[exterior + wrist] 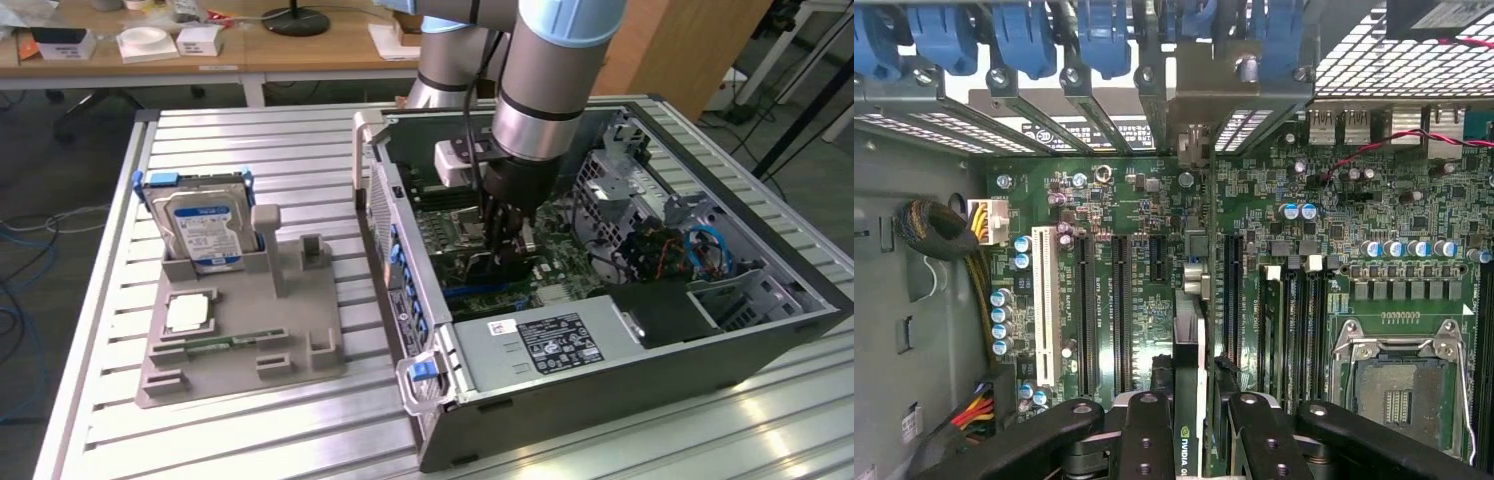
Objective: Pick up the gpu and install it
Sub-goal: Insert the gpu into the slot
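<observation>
My gripper [505, 245] reaches down into the open computer case [587, 400] and is shut on the gpu [497, 268], which stands on edge over the motherboard [567, 265]. In the wrist view the gpu [1192, 330] is seen edge-on as a thin strip between my two black fingers [1146, 435], with a green logo at its near end. Its metal bracket end [1194, 110] reaches the case's rear slot openings. The gripper [1194, 415] clamps the card's upper edge. Whether the card is seated in its slot I cannot tell.
Long black slots [1122, 310] and a white slot [1041, 310] lie beside the card, and the processor socket [1399, 385] is on its other side. Outside the case, a grey holder [240, 340] carries a hard drive [203, 228], a chip [187, 312] and a memory stick [220, 343].
</observation>
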Robot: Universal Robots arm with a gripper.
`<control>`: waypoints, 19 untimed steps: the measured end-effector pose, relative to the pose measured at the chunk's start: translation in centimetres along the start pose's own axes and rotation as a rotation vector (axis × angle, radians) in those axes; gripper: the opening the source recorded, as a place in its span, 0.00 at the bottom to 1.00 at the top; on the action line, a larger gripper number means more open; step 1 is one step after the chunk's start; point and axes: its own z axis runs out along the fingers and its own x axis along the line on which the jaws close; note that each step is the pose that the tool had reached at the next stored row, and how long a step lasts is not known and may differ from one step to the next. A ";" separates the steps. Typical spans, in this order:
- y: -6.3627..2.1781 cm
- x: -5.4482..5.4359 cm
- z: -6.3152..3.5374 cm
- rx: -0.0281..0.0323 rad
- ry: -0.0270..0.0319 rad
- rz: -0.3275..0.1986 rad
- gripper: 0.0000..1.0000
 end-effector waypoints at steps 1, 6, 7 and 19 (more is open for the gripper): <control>-0.01 0.0 0.00 -0.0003 0.0002 0.000 0.26; -0.03 0.0 -0.03 -0.0018 0.0004 0.000 0.26; -0.02 0.0 -0.05 -0.0020 0.0004 0.000 0.26; -0.63 0.0 -0.32 -0.0018 0.0004 0.000 0.26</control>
